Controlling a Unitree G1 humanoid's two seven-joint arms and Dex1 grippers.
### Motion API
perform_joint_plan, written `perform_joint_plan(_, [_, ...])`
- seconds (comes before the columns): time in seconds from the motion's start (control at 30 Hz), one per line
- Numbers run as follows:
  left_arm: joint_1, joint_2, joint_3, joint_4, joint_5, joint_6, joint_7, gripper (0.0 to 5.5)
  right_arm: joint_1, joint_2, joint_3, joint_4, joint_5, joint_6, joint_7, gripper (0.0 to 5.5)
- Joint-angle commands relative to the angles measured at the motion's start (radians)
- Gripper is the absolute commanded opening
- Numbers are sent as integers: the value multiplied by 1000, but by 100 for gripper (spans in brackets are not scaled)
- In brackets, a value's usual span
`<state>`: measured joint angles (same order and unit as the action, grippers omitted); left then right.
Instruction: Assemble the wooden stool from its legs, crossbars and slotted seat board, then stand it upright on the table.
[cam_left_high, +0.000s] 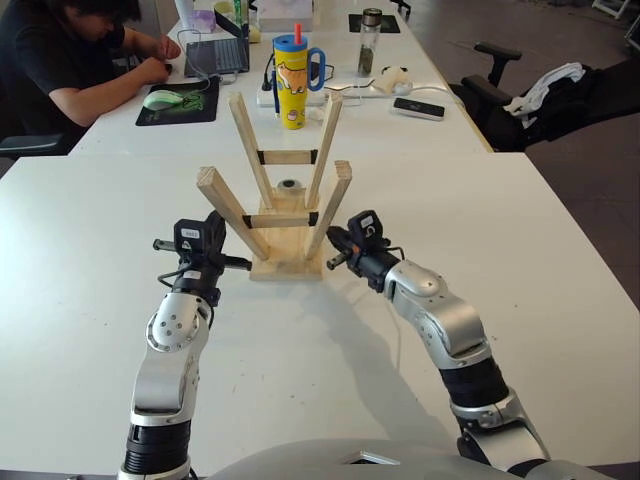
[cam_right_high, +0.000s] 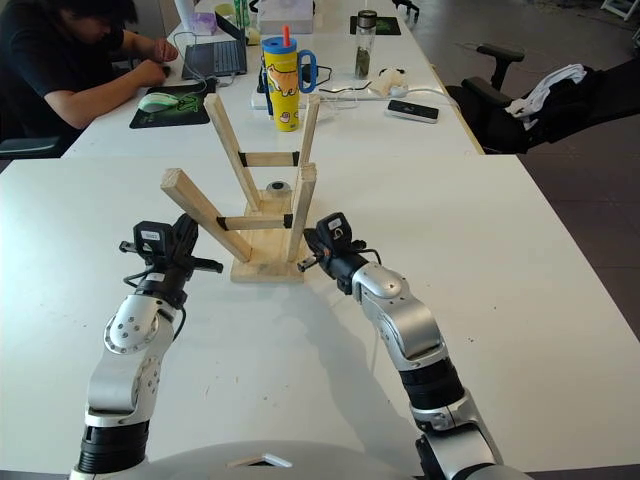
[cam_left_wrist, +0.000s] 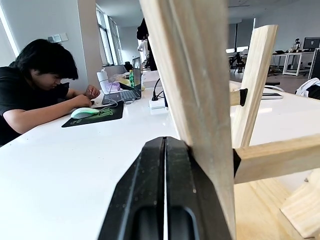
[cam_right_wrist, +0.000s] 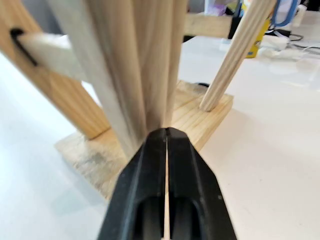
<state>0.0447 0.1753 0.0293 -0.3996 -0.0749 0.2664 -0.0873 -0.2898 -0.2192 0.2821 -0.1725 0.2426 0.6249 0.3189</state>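
Observation:
The wooden stool stands upside down mid-table, its slotted seat board (cam_left_high: 285, 266) flat on the surface and its legs pointing up, splayed. Crossbars (cam_left_high: 283, 219) join the legs with black fittings. My left gripper (cam_left_high: 214, 224) is shut with nothing in it, lying alongside the near left leg (cam_left_high: 226, 214); in the left wrist view its fingers (cam_left_wrist: 165, 190) run right beside that leg (cam_left_wrist: 200, 100). My right gripper (cam_left_high: 333, 243) is also shut, with its tip against the lower part of the near right leg (cam_left_high: 334, 205), just above the seat board (cam_right_wrist: 210, 117).
A small round object (cam_left_high: 291, 185) lies on the table behind the stool. On the far table stand a yellow cup (cam_left_high: 292, 80), a bottle (cam_left_high: 370, 42), a phone (cam_left_high: 418, 108), a laptop (cam_left_high: 216, 55) and a black mouse pad (cam_left_high: 180, 100). An office chair (cam_left_high: 500, 95) is at the right.

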Motion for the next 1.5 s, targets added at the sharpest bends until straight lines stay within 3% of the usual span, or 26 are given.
perform_joint_plan(0.03, [20, 52, 51, 56, 21, -14, -19, 0, -70, -53, -48, 114, -52, -50, 25, 2])
perform_joint_plan(0.13, [38, 146, 58, 125, -23, -2, -161, 0, -148, -37, -100, 221, -51, -148, 43, 2])
perform_joint_plan(0.23, [58, 311, -36, 196, -65, 31, -455, 0, -226, -12, -149, 332, -27, -258, 90, 2])
perform_joint_plan(0.33, [64, 427, -91, 187, -178, 104, -726, 0, -314, 17, -156, 448, 25, -352, 238, 2])
perform_joint_plan(0.43, [13, 491, -164, 208, -174, 150, -848, 0, -363, -3, -98, 499, 34, -370, 436, 2])
perform_joint_plan(0.67, [-217, 493, -235, 566, 89, 1, -687, 0, -370, 1, 43, 461, 43, -385, 772, 2])
perform_joint_plan(0.77, [-258, 504, -244, 655, 122, -39, -693, 0, -334, 44, 113, 392, 49, -355, 802, 2])
perform_joint_plan(0.9, [-265, 492, -257, 691, 133, -71, -708, 0, -293, 165, 190, 388, -10, -374, 690, 2])
perform_joint_plan(0.97, [-255, 487, -268, 680, 139, -77, -705, 0, -275, 193, 193, 424, -136, -385, 485, 2])
perform_joint_plan(1.13, [-133, 473, -262, 516, 138, -25, -646, 0, 29, 142, 200, 7, -87, -165, 369, 2])
perform_joint_plan(1.3, [-16, 438, -222, 410, 180, 61, -487, 0, 145, -63, 118, -206, -29, 102, 407, 2])
perform_joint_plan(1.4, [27, 401, -189, 375, 200, 98, -386, 0, 234, -130, 1, -202, -22, 94, 360, 2])
perform_joint_plan(1.5, [68, 369, -181, 332, 222, 100, -311, 0, 325, -120, -112, -185, -58, 32, 239, 2])
